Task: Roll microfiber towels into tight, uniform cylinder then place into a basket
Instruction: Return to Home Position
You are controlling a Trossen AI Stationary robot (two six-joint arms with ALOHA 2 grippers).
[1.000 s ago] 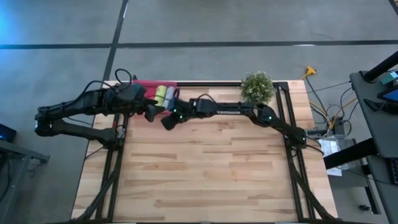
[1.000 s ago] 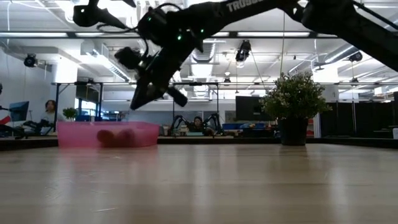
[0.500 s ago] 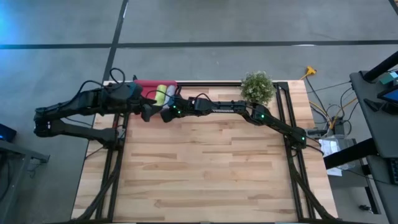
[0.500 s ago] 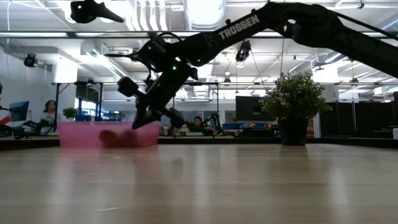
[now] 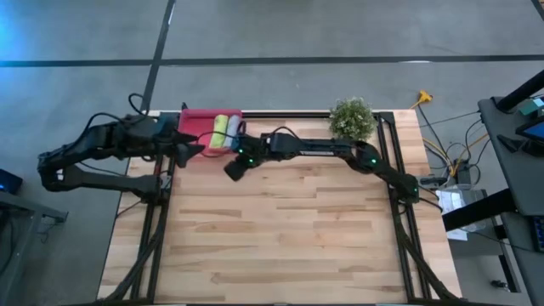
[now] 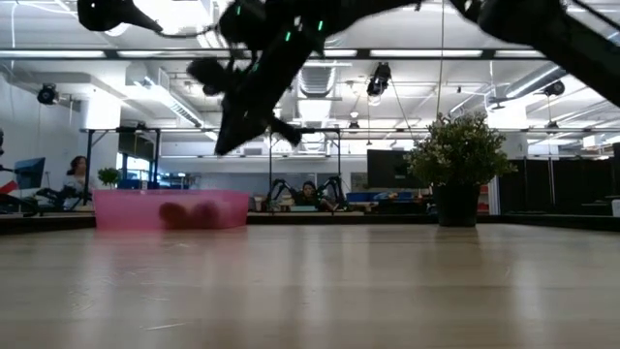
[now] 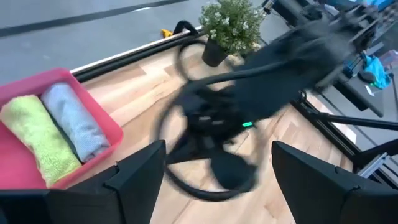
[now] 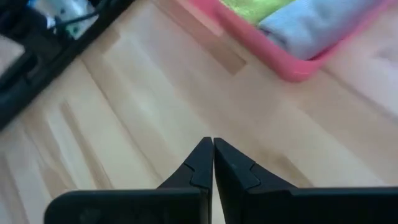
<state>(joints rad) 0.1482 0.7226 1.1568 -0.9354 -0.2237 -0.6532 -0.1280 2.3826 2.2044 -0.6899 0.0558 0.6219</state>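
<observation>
Two claws hang near the basket (image 5: 194, 115), which stands at the far edge of the counter (image 5: 280, 229). The left claw (image 5: 189, 151), with fingers (image 7: 142, 177) wide apart and holding nothing, is just beside the basket's near left corner, close to the counter's left edge. The right claw (image 8: 212, 144), with fingers pressed together, hangs above the wood near the basket's near right corner. On the claws' side away from the basket, the wood runs free to the front edge. Inside the basket, beyond the right claw, the green towel (image 5: 219, 132) and the grey towel (image 5: 232, 131) lie rolled and touching. A potted plant (image 5: 351, 119) stands well apart from the right claw.
</observation>
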